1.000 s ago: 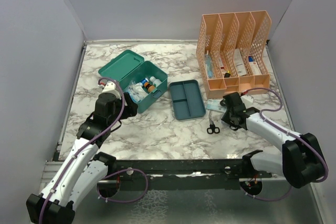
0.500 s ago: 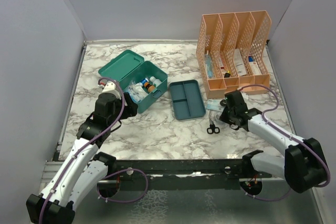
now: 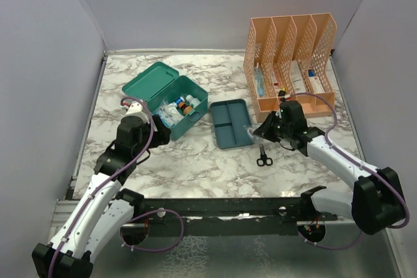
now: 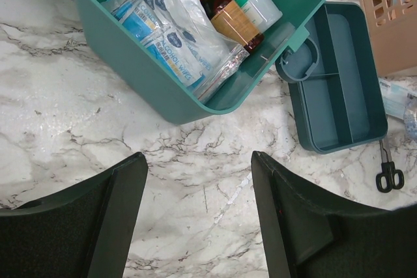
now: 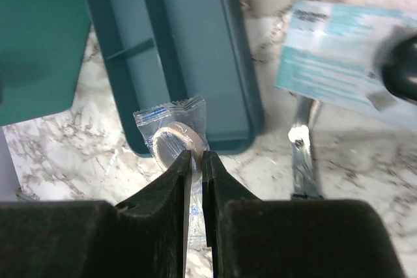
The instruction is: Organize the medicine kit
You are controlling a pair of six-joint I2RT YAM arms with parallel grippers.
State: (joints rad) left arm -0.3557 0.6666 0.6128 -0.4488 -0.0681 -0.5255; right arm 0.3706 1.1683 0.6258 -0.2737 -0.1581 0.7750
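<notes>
The medicine kit (image 3: pixel 171 99) sits open on the left half of the counter (image 3: pixel 189 154), its insert tray (image 3: pixel 230 123) just to the right, long axis running away from me. My right gripper (image 5: pixel 195 161), the nearer one, is pinched on a wrapped tape roll (image 5: pixel 172 136) above the tray's near end. My left gripper (image 4: pixel 199 164) hangs wide before the kit. Only the right wrist view shows the roll clearly; overhead it is barely a speck.

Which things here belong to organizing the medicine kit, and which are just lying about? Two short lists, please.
Job in hand: teal kit box, the bottles and packets inside it, insert tray, wrapped tape roll pinched in the right gripper.

Lying about: peach file organizer, scissors, blue-and-white packet; the last two are perhaps still to be packed.
</notes>
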